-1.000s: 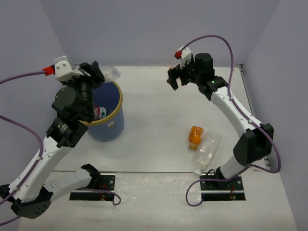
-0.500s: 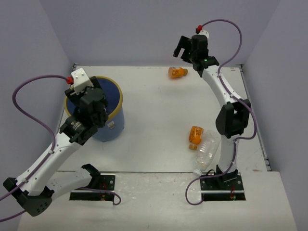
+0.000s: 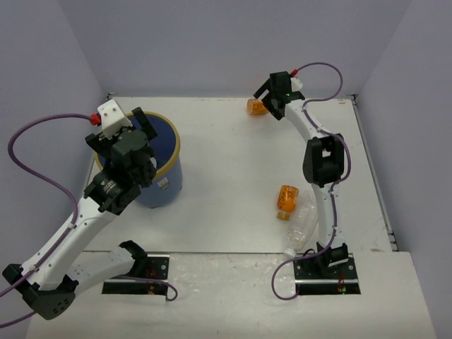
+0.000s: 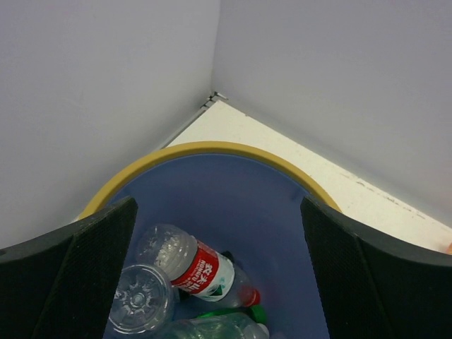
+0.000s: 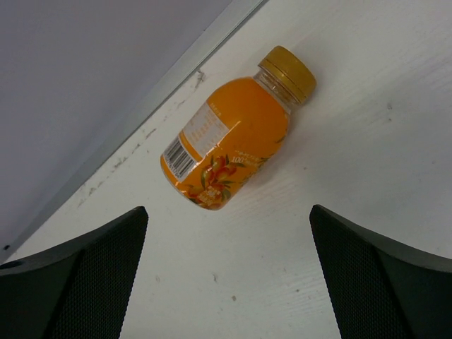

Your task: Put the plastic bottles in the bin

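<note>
The bin, blue with a yellow rim, stands at the table's left. My left gripper hangs over it, open and empty. Inside lie a clear bottle with a red label, a plain clear one and a green one. A stubby orange bottle lies on its side near the far wall. My right gripper is open just short of its base, not touching. Another orange bottle and a large clear bottle lie beside the right arm's base.
Grey walls close the table on three sides, with a metal strip along the far edge right behind the orange bottle. Purple cables loop off both arms. Black base plates sit at the near edge.
My left gripper opened over the bin and no longer holds the clear bottle it carried. My right arm stretched to the far edge and came down at the orange bottle.
</note>
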`<state>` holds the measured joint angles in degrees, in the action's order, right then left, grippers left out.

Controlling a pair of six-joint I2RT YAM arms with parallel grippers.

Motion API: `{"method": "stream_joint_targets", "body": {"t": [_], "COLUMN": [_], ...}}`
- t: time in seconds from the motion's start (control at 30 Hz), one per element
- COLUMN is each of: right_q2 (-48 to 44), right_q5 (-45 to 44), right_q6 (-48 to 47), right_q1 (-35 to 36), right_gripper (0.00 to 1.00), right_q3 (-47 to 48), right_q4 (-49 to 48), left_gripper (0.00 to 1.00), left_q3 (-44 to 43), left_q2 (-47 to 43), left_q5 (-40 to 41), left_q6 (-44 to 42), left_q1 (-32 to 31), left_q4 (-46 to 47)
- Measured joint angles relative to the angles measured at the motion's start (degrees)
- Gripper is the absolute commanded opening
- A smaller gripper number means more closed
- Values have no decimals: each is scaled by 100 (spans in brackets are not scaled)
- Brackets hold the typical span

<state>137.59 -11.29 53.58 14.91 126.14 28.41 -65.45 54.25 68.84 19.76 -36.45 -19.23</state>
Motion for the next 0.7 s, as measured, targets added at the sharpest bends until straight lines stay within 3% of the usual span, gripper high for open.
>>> {"method": "stream_joint_targets", "body": {"t": [0.43, 0.7], "right_q2": [975, 1342], "right_q5": [211, 480], "right_q6": [1693, 2391], "right_q1": [-25, -25], "right_gripper": [98, 61], "right_q3": [534, 725], "right_q4": [-234, -552], "left_gripper": [100, 100], "left_q3": [253, 352], "left_q2": [-152, -350], "left_q5": [-322, -511], "left_q6": [-374, -452], "left_q1": [0, 0], "left_q4": [820, 1001]}}
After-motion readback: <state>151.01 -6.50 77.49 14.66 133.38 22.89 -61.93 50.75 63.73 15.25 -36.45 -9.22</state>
